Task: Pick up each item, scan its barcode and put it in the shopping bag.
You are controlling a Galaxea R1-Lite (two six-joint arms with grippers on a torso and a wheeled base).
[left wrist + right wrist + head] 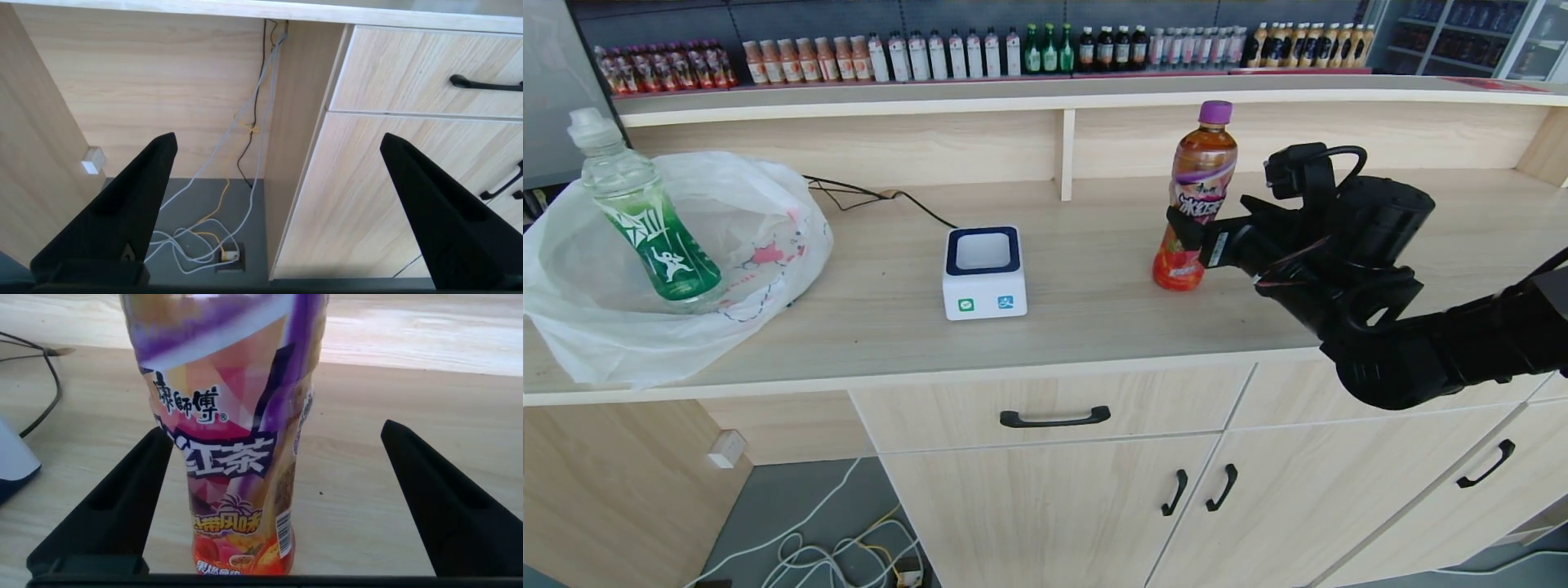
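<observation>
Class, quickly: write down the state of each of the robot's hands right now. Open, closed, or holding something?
Left hand: open, holding nothing.
Right hand: open, one finger on each side of the tea bottle, not closed on it.

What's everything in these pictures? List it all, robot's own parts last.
counter: one, pale wood, across the view.
shopping bag: one, translucent white, counter's left end.
green bottle: one, green label, leaning in shopping bag.
scanner: one, white, blue rim, mid-counter.
tea bottle: one, orange, purple cap, upright on counter's right.
shelf bottles: many, mixed colours, row behind counter.
cable: one, black, behind scanner.
floor cables: several, white and yellow, under counter.
handles: four, black, cabinet fronts.
left gripper: one, black, open, above counter level.
right gripper: one, black, open around tea bottle.
</observation>
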